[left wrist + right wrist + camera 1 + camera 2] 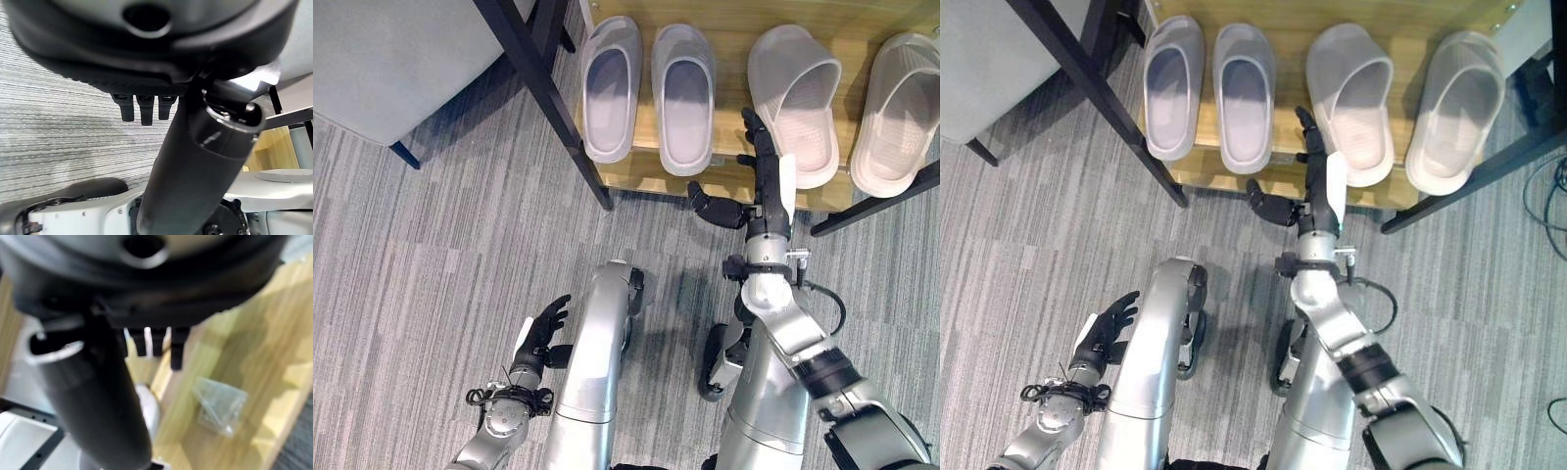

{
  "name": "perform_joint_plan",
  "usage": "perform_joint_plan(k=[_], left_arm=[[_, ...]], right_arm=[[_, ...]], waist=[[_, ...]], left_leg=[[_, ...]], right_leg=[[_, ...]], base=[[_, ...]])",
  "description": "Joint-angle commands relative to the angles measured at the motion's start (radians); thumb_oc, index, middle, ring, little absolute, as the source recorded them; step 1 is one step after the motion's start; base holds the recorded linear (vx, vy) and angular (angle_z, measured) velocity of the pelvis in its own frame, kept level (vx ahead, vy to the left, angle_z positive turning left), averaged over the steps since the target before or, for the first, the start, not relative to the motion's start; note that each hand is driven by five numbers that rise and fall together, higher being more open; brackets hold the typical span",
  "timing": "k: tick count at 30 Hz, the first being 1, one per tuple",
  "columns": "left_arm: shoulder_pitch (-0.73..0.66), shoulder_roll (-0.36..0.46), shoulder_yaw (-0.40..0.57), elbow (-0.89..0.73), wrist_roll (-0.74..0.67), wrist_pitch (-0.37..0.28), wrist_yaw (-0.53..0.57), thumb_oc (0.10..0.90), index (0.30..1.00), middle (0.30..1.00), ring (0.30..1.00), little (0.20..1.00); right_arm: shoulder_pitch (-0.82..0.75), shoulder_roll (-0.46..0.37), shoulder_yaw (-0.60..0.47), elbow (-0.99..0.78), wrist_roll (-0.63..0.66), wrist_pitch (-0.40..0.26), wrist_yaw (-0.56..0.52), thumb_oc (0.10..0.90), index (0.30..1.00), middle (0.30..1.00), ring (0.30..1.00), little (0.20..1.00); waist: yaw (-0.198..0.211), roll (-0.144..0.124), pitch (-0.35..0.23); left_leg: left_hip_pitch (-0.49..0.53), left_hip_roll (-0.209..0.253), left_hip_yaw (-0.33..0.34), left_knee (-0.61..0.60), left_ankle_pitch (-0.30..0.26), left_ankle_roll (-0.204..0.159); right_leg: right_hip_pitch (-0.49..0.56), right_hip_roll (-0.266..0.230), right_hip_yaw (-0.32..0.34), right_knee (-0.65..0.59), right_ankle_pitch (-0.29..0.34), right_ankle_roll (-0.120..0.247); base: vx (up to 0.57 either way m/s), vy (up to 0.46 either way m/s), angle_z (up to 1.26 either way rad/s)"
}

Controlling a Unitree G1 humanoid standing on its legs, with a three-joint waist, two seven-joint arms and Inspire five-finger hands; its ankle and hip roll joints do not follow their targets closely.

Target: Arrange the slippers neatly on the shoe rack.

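On the wooden shoe rack [724, 181] ahead of you sit four slippers, two grey and two pale, all lying lengthwise front to back; the nearer pale slipper [796, 98] lies just beyond and to the right of your right hand [766, 181]. That hand reaches over the rack's front edge with fingers straight and thumb spread wide, holding nothing. Your left hand [541, 338] hangs low over the carpet [411, 264], well apart, fingers relaxed and empty, so the right hand looks the nearer one.
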Motion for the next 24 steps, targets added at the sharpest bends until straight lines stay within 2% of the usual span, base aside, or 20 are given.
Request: perform_joint_plan(k=[1,19,24], left_arm=[[-0.009,0.024,-0.049,-0.075,0.022,-0.077,0.027,0.8,0.9,0.9,0.9,0.9],[-0.035,0.049,-0.084,-0.063,0.005,-0.092,0.015,0.8,0.9,0.9,0.9,0.9],[-0.03,0.05,-0.084,-0.065,-0.001,-0.092,0.011,0.8,0.9,0.9,0.9,0.9]], right_arm=[[-0.191,0.018,0.057,-0.082,-0.024,-0.077,0.005,0.8,0.9,0.9,0.9,0.9],[-0.402,0.027,0.134,0.132,0.084,-0.081,0.022,0.8,0.9,0.9,0.9,0.9],[-0.395,0.022,0.115,0.119,0.11,-0.097,0.016,0.8,0.9,0.9,0.9,0.9]], waist=[[0.077,0.007,-0.033],[0.112,0.013,-0.033],[0.11,0.013,-0.033]], left_leg=[[-0.034,-0.015,0.002,-0.123,0.043,-0.042],[-0.034,-0.014,-0.006,-0.127,0.043,-0.049],[-0.034,-0.013,-0.003,-0.128,0.044,-0.049]], right_leg=[[-0.01,-0.009,0.009,0.022,0.12,-0.074],[-0.009,-0.018,0.012,0.022,0.125,-0.073],[-0.005,-0.022,0.012,0.022,0.124,-0.075]], base=[[0.0,0.0,0.0],[0.0,0.001,0.01],[0.0,0.0,0.0]])
